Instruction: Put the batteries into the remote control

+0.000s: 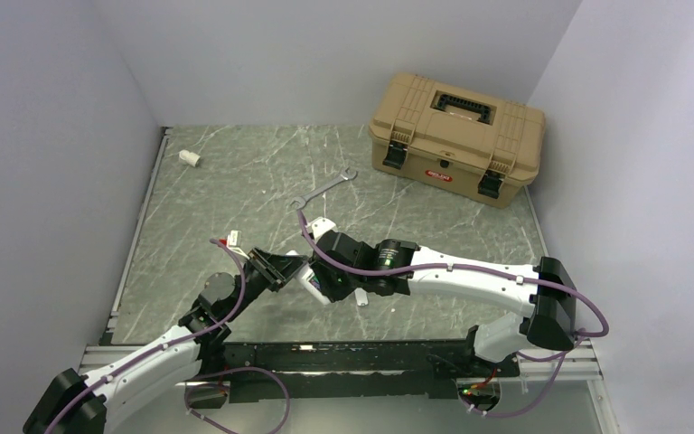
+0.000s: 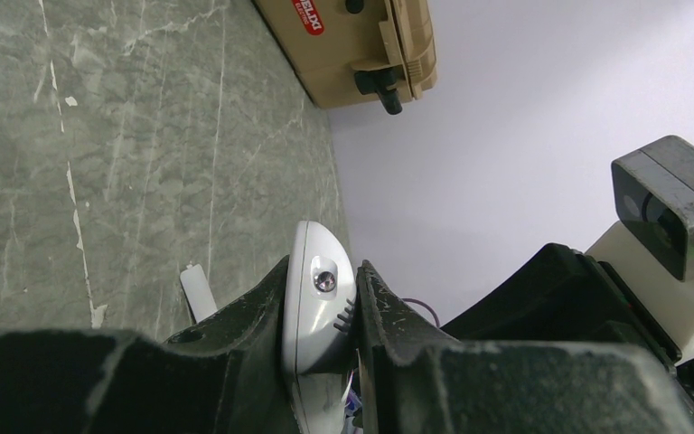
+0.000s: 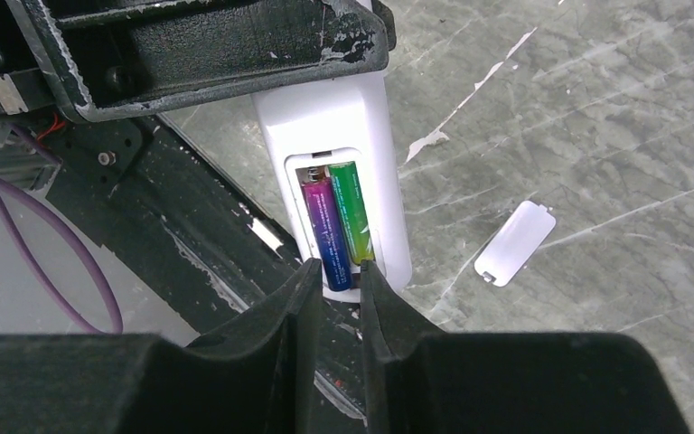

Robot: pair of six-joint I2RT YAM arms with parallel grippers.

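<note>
While L gripper [image 2: 323, 271] clamps 1 remote control [image 3: 325, 117], 2 batteries [image 3: 332, 226] (green, purple) lie in its recess; R gripper [image 3: 336, 271], jaws slightly apart, sits at their ends; 1 white tab [image 3: 515, 242] nearby.

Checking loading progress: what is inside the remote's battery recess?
A purple-blue battery and a green battery lie side by side in the remote control's recess. The right gripper partly covers their near ends.
</note>
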